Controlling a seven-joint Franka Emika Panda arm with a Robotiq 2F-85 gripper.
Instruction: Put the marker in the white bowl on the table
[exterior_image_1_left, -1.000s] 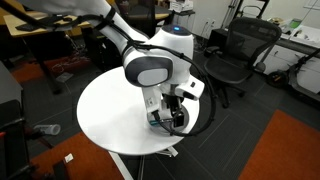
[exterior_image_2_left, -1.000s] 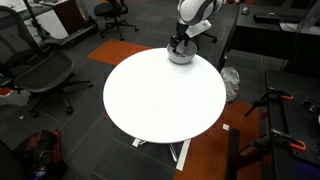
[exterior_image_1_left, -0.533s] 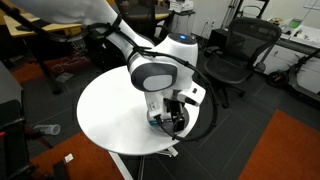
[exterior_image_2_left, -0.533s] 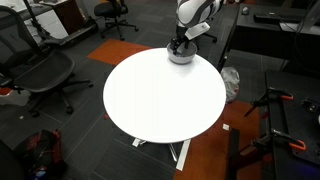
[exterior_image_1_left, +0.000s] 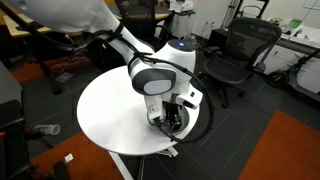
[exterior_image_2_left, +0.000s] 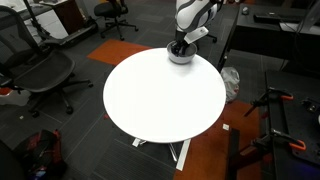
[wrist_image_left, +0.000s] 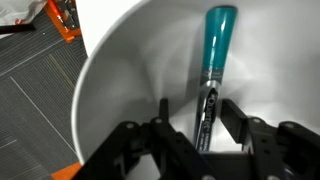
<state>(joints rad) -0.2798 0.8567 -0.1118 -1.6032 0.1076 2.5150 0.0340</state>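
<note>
The marker (wrist_image_left: 216, 50), dark with a teal-blue end, lies inside the white bowl (wrist_image_left: 120, 70) in the wrist view. Its dark end runs between my gripper's (wrist_image_left: 197, 108) two fingers, which stand apart with gaps on both sides of it. The gripper is open and reaches down into the bowl. In both exterior views the bowl (exterior_image_1_left: 172, 127) (exterior_image_2_left: 181, 57) sits near the edge of the round white table (exterior_image_1_left: 105, 110) (exterior_image_2_left: 160, 100). The gripper (exterior_image_1_left: 170, 116) (exterior_image_2_left: 180, 47) is right over it and hides the marker there.
Black office chairs (exterior_image_1_left: 235, 55) (exterior_image_2_left: 40, 75) stand around the table. A wooden desk (exterior_image_1_left: 40, 25) is at the back. An orange carpet patch (exterior_image_1_left: 285, 145) lies beside the table, and a dark desk edge (exterior_image_2_left: 270, 30) is to the right of the bowl in the second exterior view.
The arm's wrist has lowered straight down into the bowl. The bowl and table have not moved.
</note>
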